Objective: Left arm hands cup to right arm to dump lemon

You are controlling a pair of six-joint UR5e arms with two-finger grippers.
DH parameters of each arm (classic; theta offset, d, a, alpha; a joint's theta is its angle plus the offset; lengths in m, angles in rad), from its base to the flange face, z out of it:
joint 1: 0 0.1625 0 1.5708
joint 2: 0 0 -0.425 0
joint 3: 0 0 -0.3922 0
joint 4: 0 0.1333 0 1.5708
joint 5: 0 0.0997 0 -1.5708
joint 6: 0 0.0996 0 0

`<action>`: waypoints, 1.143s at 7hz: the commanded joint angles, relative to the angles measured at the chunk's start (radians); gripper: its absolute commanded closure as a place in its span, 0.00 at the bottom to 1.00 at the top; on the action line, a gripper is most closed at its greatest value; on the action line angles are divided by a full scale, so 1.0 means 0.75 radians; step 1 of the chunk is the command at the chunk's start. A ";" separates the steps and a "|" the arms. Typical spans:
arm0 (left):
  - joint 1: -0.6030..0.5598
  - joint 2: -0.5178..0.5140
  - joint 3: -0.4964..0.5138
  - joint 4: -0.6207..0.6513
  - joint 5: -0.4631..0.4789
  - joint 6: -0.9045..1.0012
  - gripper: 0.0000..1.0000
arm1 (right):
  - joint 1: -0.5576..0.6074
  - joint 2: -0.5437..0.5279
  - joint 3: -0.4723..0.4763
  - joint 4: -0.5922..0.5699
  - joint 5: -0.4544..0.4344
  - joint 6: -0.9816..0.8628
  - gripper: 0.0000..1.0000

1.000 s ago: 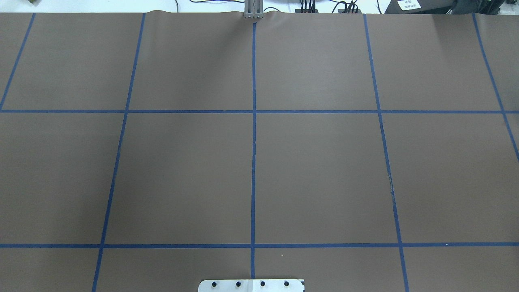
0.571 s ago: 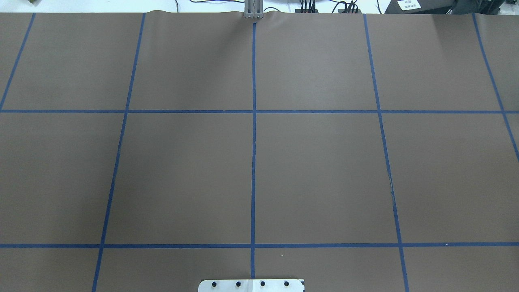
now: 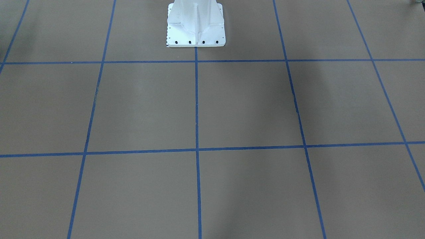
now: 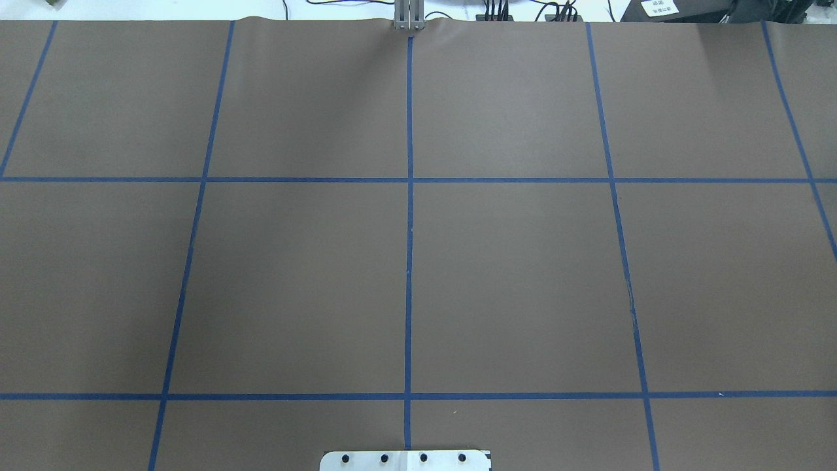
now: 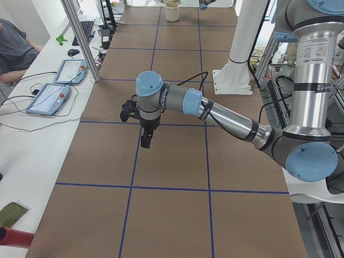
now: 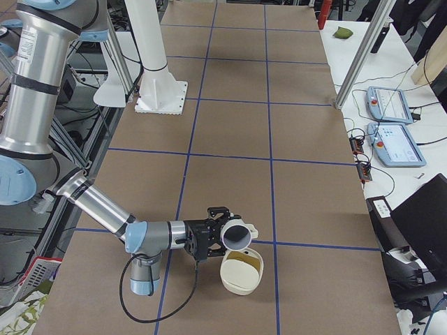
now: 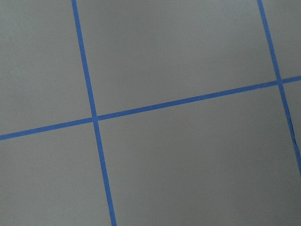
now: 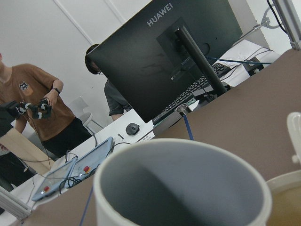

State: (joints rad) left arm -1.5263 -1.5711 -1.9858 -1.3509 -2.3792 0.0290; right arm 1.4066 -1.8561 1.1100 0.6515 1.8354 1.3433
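1. Silver-grey left arm (image 5: 231,119) stretches over the desk's (image 4: 523,275) left end, well apart from the cup. The left gripper (image 5: 145,134) hangs above bare paper, and it is spread wide.
2. Brown paper crossed by blue tape lines (image 4: 409,261) makes a flat, even surface.
3. At the right end the right arm (image 6: 101,207) is the nearer one. The right gripper (image 6: 213,237) holds the cup (image 6: 237,235).
4. The cup lies about level, its mouth pointing back toward the right wrist camera, close over the rim of a cream bowl (image 6: 242,279). Tipping it further looks like the next need.
5. No lemon is discernible. A monitor (image 8: 178,61) and an operator in a brown shirt (image 8: 44,110) stand beyond the desk.
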 commanded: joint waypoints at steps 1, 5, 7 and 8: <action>0.000 0.005 0.001 -0.001 0.000 0.000 0.00 | 0.000 -0.012 0.001 -0.054 -0.005 -0.532 1.00; 0.000 0.007 0.009 -0.001 0.000 0.000 0.00 | 0.000 -0.006 0.029 -0.143 -0.015 -0.981 1.00; 0.000 0.009 0.001 -0.001 0.002 0.002 0.00 | -0.002 0.012 0.062 -0.141 -0.013 -0.959 0.96; 0.000 0.007 -0.009 -0.013 0.002 0.016 0.00 | -0.002 0.018 0.107 -0.159 -0.011 -0.829 0.96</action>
State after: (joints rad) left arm -1.5263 -1.5655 -1.9858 -1.3539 -2.3782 0.0326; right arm 1.4058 -1.8482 1.1577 0.5407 1.8253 0.6410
